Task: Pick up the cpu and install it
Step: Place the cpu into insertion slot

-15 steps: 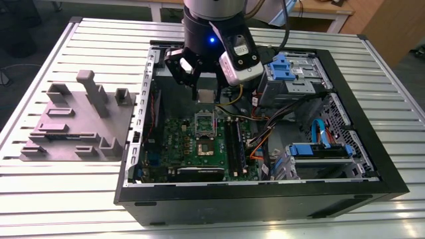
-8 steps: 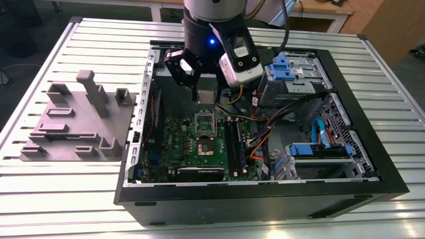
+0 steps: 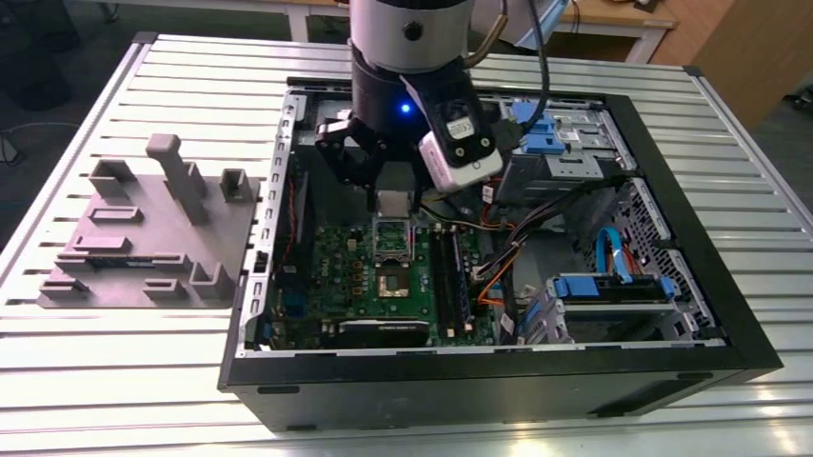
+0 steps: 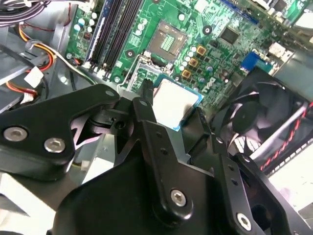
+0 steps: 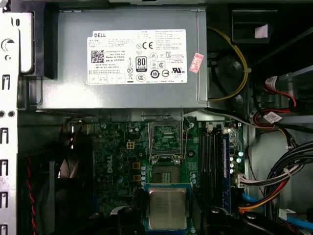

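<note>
Cpu (image 5: 167, 209) gripped in claw (image 4: 172, 104), over motherboard (image 5: 117, 147).
Chip is clamped flat between the black fingers (image 4: 146, 93), metal top upward, near the open socket (image 4: 168, 43).

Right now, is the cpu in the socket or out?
Out. The gripper holds the cpu above the motherboard; the socket lies bare.
</note>
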Tool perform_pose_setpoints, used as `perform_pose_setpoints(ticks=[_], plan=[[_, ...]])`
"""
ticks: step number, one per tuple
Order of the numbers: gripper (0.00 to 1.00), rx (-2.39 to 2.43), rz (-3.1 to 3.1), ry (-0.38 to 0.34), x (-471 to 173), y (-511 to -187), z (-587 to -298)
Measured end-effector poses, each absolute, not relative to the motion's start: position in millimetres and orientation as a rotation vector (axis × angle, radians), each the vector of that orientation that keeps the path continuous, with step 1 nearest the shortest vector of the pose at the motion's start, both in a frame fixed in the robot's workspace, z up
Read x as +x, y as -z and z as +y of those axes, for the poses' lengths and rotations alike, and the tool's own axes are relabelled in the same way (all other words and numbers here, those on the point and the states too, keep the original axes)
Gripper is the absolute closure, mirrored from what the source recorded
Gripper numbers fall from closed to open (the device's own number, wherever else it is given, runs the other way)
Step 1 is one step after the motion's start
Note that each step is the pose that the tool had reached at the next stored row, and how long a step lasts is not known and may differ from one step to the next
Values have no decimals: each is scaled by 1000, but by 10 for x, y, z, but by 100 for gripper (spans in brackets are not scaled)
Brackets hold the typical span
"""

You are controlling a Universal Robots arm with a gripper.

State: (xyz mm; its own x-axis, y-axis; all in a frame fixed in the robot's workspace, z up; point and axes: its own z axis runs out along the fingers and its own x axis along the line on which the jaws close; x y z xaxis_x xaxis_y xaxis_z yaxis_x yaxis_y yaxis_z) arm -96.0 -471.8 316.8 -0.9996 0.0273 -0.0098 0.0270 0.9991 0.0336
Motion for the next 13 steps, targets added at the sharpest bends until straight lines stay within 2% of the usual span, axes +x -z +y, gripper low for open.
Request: perform_pose_setpoints(ticks=[13], plan=[[53,41,3134,-43,-960,-3090,-4719]])
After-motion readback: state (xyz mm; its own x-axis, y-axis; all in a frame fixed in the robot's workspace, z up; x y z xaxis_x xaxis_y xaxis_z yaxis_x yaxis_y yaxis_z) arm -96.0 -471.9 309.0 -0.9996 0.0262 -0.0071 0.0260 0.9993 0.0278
